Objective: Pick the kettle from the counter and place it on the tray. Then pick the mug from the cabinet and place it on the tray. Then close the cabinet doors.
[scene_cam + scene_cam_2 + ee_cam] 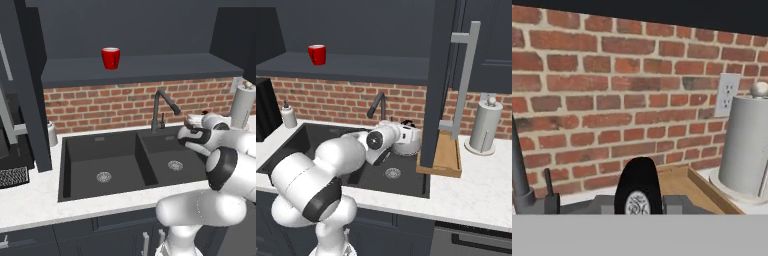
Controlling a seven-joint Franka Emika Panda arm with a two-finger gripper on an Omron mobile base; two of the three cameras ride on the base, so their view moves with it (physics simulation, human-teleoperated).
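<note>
Kitchen: black double sink (125, 165), faucet (161, 107), brick backsplash (115, 105)

Sink (80, 150), faucet (161, 107) (paper towels (485, 125) nr).

White counter (476, 180), tray (448, 155), paper-towel roll (485, 125)

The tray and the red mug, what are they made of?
The tray looks like wood: light brown, dull finish, raised edges. The mug on the cabinet shelf looks smooth and glossy, red outside and white inside. That could be glazed pottery or plastic; the pictures can't settle which.
</note>
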